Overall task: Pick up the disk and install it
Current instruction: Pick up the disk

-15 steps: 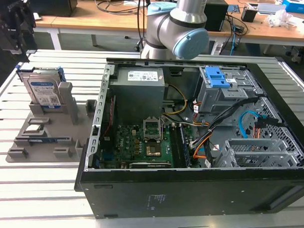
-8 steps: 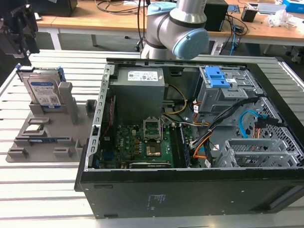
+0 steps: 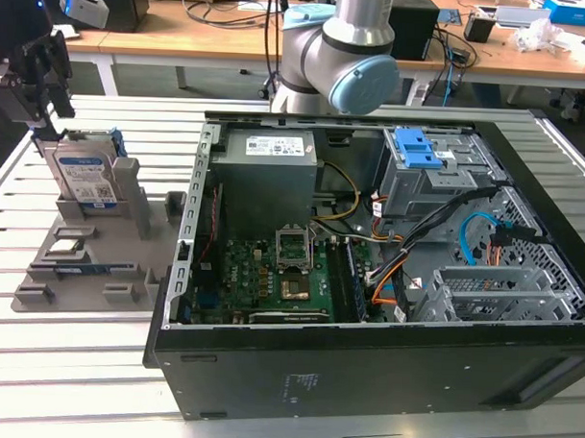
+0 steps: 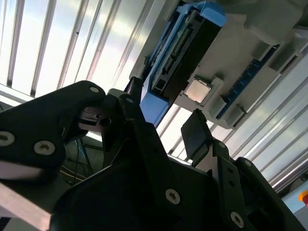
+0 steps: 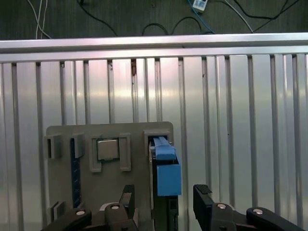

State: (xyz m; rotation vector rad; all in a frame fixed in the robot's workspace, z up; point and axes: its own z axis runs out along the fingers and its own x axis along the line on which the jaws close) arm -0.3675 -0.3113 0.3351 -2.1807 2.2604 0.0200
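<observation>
Disk [image 3: 85, 178], a flat silver-metal hard drive with blue plastic side rails, stands upright in a grey plastic holder tray [image 3: 79, 269] at the exterior view's left, beside the open black computer case [image 3: 296, 383]. The black gripper [image 5: 164, 198] hovers just above the disk, released, grasping nothing.

Robotics lab, slotted aluminium table [image 3: 66, 370], open computer case [image 3: 364, 375], cable-strewn desks [image 3: 164, 42]

Bottom edge of the disk [image 3: 76, 154] is buried in the grey holder [image 3: 89, 255], its label [image 3: 90, 183] is too tiny to read, and the arm [image 3: 342, 48] runs off the exterior view's top edge.
</observation>
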